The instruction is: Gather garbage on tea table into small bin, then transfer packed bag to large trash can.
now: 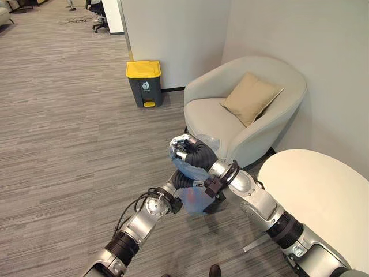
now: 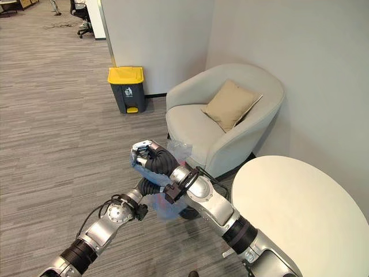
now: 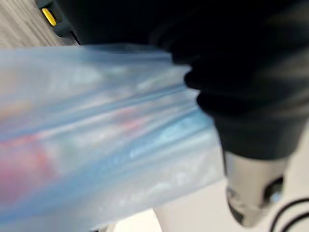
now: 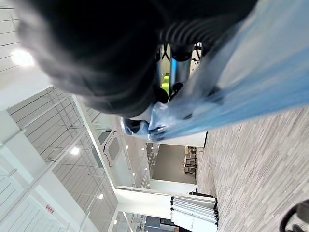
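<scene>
A pale blue see-through garbage bag with reddish things inside hangs above the carpet in front of me. My right hand is at the bag's top, its fingers curled round the gathered plastic. My left hand sits low against the bag's side, mostly hidden behind the bag and the right wrist. Up close in the left wrist view, the bag shows as stretched folds. The large trash can, grey with a yellow lid, stands by the wall, well ahead and to the left of the bag.
A beige armchair with a tan cushion stands just beyond the bag on the right. A round cream table is at my right side. Open carpet stretches left toward the trash can. An office chair is far back.
</scene>
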You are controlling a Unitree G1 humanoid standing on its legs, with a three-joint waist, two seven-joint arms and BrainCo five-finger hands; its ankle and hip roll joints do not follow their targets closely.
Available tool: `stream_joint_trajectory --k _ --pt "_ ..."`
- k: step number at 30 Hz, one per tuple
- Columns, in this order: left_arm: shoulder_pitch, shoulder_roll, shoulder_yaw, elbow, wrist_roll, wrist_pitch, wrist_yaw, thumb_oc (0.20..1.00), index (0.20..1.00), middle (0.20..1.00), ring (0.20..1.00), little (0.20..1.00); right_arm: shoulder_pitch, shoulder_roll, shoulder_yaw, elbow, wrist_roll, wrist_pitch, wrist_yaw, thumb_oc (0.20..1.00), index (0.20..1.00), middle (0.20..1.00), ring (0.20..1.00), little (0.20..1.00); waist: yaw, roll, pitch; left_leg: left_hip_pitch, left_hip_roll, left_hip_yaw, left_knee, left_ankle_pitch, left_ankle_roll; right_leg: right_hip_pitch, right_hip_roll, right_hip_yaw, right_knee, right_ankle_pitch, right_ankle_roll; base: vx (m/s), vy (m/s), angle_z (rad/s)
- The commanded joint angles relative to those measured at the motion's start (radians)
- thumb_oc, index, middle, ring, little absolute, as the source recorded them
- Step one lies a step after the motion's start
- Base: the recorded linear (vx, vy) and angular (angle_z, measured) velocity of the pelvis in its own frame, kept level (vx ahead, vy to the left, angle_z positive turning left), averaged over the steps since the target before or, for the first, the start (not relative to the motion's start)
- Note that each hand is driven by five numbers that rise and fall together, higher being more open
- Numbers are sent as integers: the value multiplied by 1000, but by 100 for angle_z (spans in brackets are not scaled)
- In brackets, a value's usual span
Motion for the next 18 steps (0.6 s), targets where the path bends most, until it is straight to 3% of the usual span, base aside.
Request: stream_joint_trajectory --k 1,11,12,13,18 --pt "-44 -4 -21 68 75 -23 42 1000 1000 1000 1000 1000 -143 109 -39 -93 72 -108 -5 200 200 200 200 200 2 -38 -10 -17 -14 -13 -4 -77 -19 43 -23 33 45 -174 91 0 0 0" --pt "-82 -77 -70 161 117 3 99 1000 1000 1000 1000 1000 -186 174 17 -96 78 -117 -30 200 200 200 200 200 11 -47 -6 -19 -17 -19 -3 -79 -14 43 -29 31 44 -172 92 0 0 0" --pt "-98 -85 -76 158 110 2 102 667 667 667 667 667 -187 182 23 -94 80 -115 -30 200 200 200 200 200 11 -48 -6 -20 -18 -20 -4 -79 -13 41 -29 31 45 -172 93 0 0 0" --pt "-113 -91 -80 156 100 -1 108 200 200 200 200 200 -186 187 31 -89 84 -116 -28 200 200 200 200 200 10 -49 -5 -20 -18 -21 -4 -79 -13 41 -30 31 46 -172 93 0 0 0" --pt "-166 -103 -70 112 39 -20 138 200 200 200 200 200 -170 194 46 -81 93 -117 -25 200 200 200 200 200 5 -48 -4 -22 -20 -19 -4 -78 -11 37 -33 34 50 -170 95 0 0 0"
